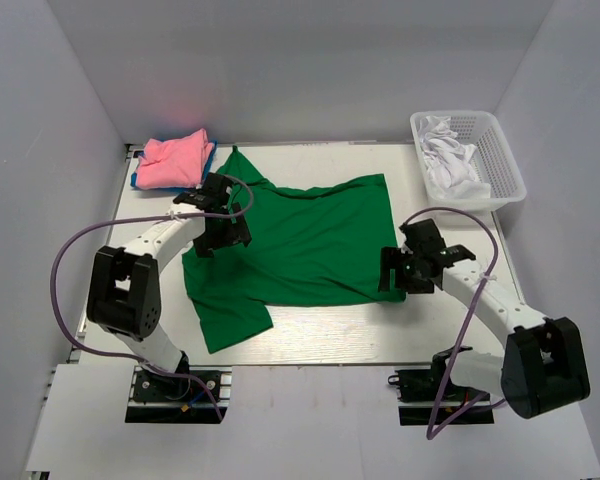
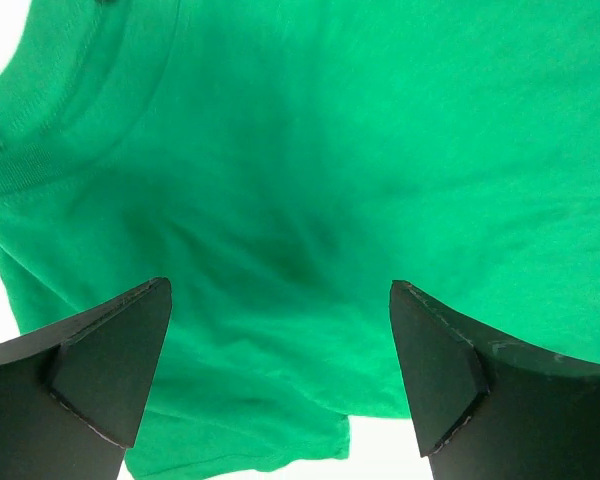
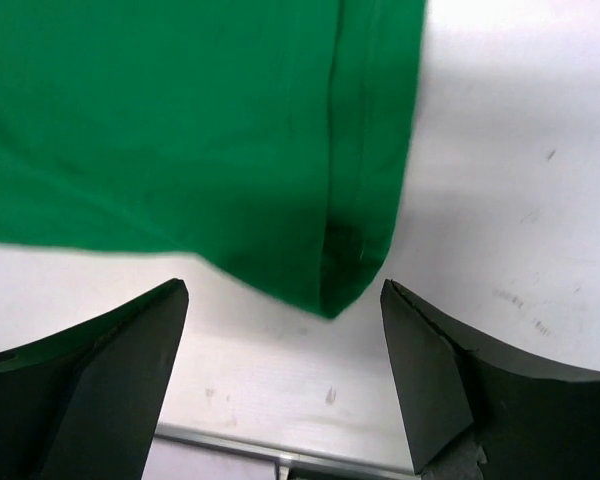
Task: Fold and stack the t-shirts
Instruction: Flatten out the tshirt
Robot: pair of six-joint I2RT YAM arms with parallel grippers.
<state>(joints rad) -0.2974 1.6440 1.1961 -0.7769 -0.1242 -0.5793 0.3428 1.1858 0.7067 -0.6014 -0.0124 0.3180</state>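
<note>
Found green t-shirt [image 1: 310, 240] spread flat on table [image 1: 320, 345]. Noted left gripper [image 2: 280, 300] over shirt's collar side, fingers spread, nothing pinched; contact with cloth not determinable. Noted right gripper [image 3: 283, 290] likewise spread, straddling shirt's near hem corner; height above it unclear. Logged pink t-shirt [image 1: 173, 160] folded beyond shirt's collar, blue one [image 1: 137, 182] beneath, mostly hidden. Logged white cloth [image 1: 450, 165] bunched in basket [image 1: 502, 160] beyond shirt's hem; garment type unclear.

Plain bright green shirt [image 1: 310, 240] under the black left gripper [image 2: 280, 300] and right gripper [image 3: 285, 295]; pink shirt [image 1: 175, 160] past the left, white mesh basket [image 1: 505, 160] past the right.
</note>
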